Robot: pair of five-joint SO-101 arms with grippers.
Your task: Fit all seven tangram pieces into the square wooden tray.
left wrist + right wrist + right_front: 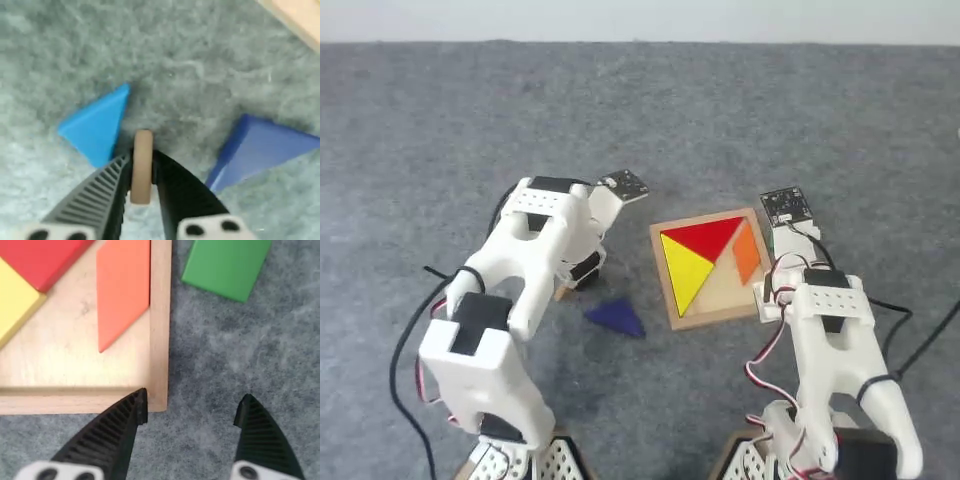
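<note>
The square wooden tray (672, 290) lies mid-table and holds a red triangle (705, 237), a yellow triangle (685, 270) and an orange parallelogram (747, 252). My left gripper (141, 161) is shut on a thin tan piece (142, 150) held on edge, low over the carpet. A light blue triangle (95, 127) and a dark blue triangle (265, 150) lie to either side of it. My right gripper (194, 410) stands open at the tray's corner (160, 400), one fingertip (140, 407) over the rim. A green piece (227, 265) lies on the carpet beside the tray.
Grey carpet covers the table. The dark blue triangle (617, 317) sits between the left arm and the tray. Open carpet stretches behind the tray and at the far left. Cables trail beside both arm bases.
</note>
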